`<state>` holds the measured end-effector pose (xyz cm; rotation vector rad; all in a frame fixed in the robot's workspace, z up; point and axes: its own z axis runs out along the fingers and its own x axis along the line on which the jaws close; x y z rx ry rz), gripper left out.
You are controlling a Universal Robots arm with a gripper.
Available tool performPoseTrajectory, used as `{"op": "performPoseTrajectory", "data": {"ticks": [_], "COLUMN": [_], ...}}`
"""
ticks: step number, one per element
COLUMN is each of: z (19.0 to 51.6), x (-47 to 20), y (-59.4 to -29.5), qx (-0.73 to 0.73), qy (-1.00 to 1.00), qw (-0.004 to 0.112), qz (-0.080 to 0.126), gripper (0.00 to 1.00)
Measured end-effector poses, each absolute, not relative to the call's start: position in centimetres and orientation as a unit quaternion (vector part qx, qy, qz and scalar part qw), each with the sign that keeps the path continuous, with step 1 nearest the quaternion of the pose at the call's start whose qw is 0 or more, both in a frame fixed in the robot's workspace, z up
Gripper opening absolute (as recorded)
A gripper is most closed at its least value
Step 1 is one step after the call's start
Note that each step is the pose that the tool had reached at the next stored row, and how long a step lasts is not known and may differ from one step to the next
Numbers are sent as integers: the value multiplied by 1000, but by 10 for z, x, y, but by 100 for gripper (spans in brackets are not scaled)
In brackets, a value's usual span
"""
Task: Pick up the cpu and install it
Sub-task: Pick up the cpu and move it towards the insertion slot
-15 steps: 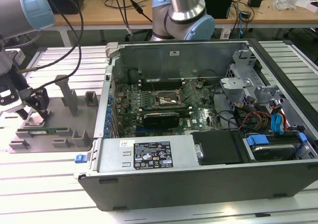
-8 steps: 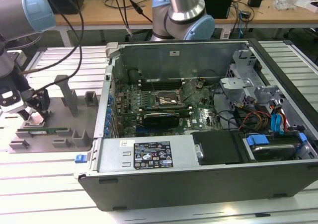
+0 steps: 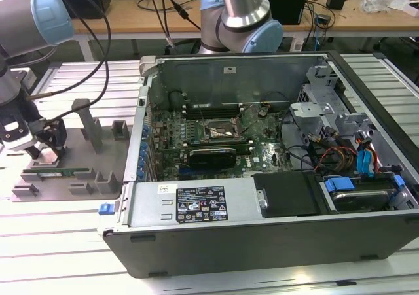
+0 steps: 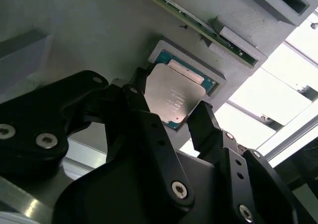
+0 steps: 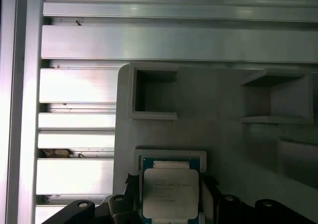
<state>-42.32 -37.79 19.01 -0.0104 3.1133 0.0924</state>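
Flanking the small, flat, silvery-topped square cpu (image 4: 175, 94) in a recess of the grey plastic fixture (image 4: 89, 30), the black gripper (image 4: 169, 102) seems clamped on its edges; lift and installation remain.

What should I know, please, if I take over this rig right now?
Gripper: down at the cpu; whether it grips cannot be told.
Cpu: lying flat in its recess in the grey holder, which sits beside the computer case, on the exterior view's left.
Done: the gripper is in place at the cpu.
Left: the cpu is not yet lifted and not yet in the socket inside the case.
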Motion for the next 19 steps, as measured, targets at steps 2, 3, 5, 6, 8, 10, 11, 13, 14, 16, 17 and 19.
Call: {"op": "performPoseTrajectory", "data": {"ticks": [2, 3, 5, 6, 8, 10, 11, 13, 14, 16, 17, 19], "z": [190, 189, 189, 188, 188, 188, 188, 188, 188, 188, 188, 188], "x": [-423, -423, -423, -423, -423, -423, -423, -423, -423, -423, -423, -423], "y": [-378, -378, -378, -378, -378, -378, -378, -378, -378, -378, -378, -378], "qx": [-3, -3, -3, -3, -3, -3, -3, -3, -3, -3, -3, -3], "qy": [999, 999, 999, 999, 999, 999, 999, 999, 999, 999, 999, 999], "qw": [14, 14, 13, 14, 13, 13, 13, 13, 13, 13, 13, 14], "qz": [30, 30, 30, 30, 30, 30, 30, 30, 30, 30, 30, 30], "gripper": [60, 60, 60, 60, 60, 60, 60, 58, 55, 55, 55, 55]}}
